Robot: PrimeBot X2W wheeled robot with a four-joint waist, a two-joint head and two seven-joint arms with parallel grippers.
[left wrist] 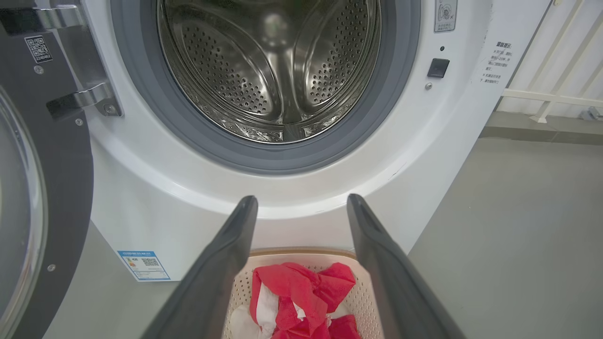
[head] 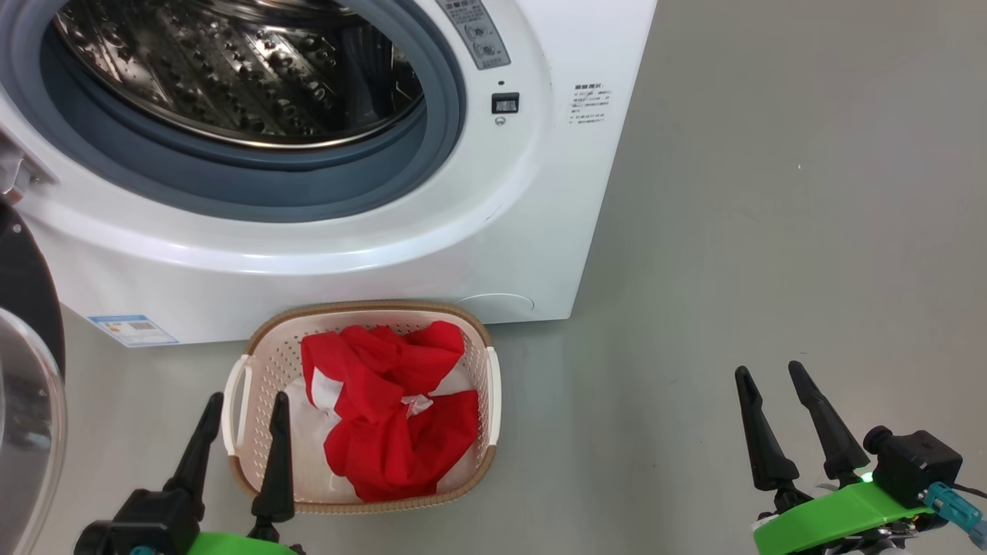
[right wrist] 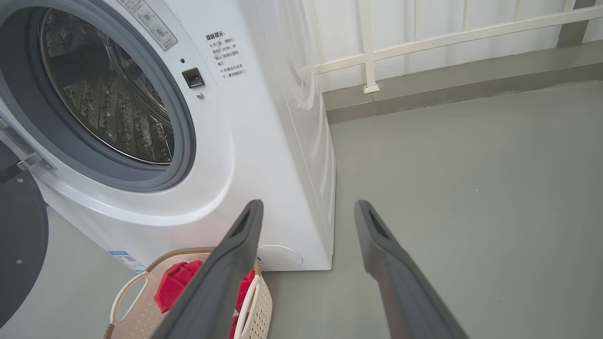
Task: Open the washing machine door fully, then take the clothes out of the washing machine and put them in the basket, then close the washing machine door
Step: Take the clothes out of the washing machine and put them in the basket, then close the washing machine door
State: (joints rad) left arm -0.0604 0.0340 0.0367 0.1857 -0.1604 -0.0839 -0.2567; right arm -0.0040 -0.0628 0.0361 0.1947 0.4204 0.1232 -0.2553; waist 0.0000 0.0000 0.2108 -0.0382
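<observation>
Your left gripper [head: 248, 397] and right gripper [head: 768, 370] are free; the laundry is out and the door is yet to be shut.
At 7 and 4 o'clock, both have their jaws spread and hold nothing. The red clothes [head: 393, 408] lie in the basket [head: 370, 308] at 6 o'clock, just beside the foot of the washing machine [head: 308, 262], whose drum [head: 231, 69] at 11 o'clock looks bare. The washing machine door [head: 27, 308] stands swung wide at 9 o'clock. By my reading two steps are done, so you have only the closing left.
</observation>
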